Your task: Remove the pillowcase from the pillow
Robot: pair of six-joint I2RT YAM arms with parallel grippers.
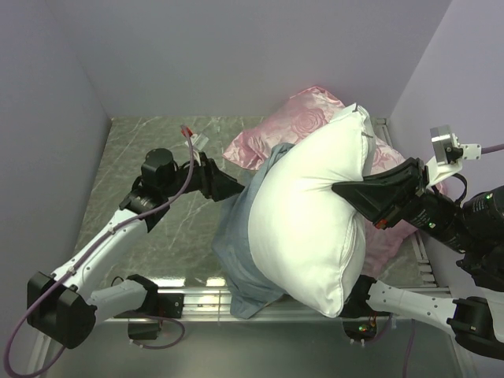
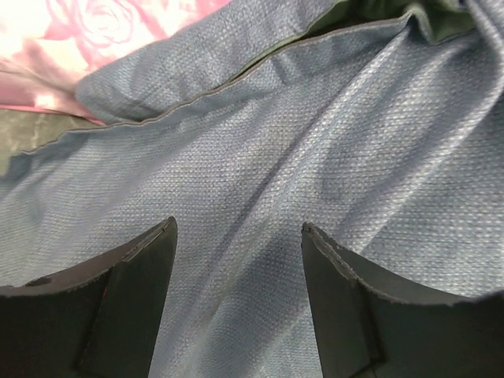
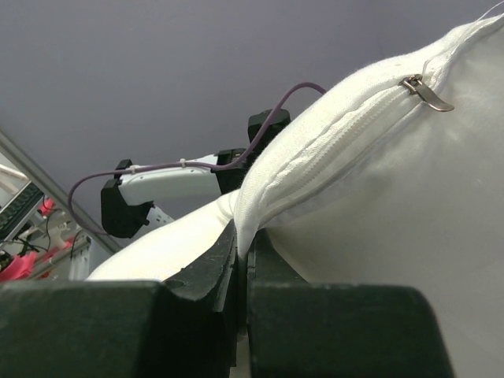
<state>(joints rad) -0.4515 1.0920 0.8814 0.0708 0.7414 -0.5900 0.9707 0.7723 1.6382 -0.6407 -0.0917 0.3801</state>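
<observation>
The white pillow (image 1: 311,220) stands lifted at the centre, most of it bare, with a zipper pull (image 3: 425,90) on its edge seam. The grey-blue pillowcase (image 1: 236,244) hangs bunched along its left and lower side. My right gripper (image 1: 342,189) is shut on the pillow's edge seam; in the right wrist view the white seam (image 3: 260,213) is pinched between the closed fingers (image 3: 246,260). My left gripper (image 2: 239,228) is open, close against the pillowcase cloth (image 2: 315,142), nothing between its fingers. In the top view the left gripper (image 1: 235,189) touches the pillowcase's upper left edge.
A shiny pink rose-patterned pillow (image 1: 299,118) lies behind and under the white one, at the back right. The marble tabletop (image 1: 150,157) is walled on three sides. A metal rail (image 1: 197,303) runs along the near edge by the arm bases.
</observation>
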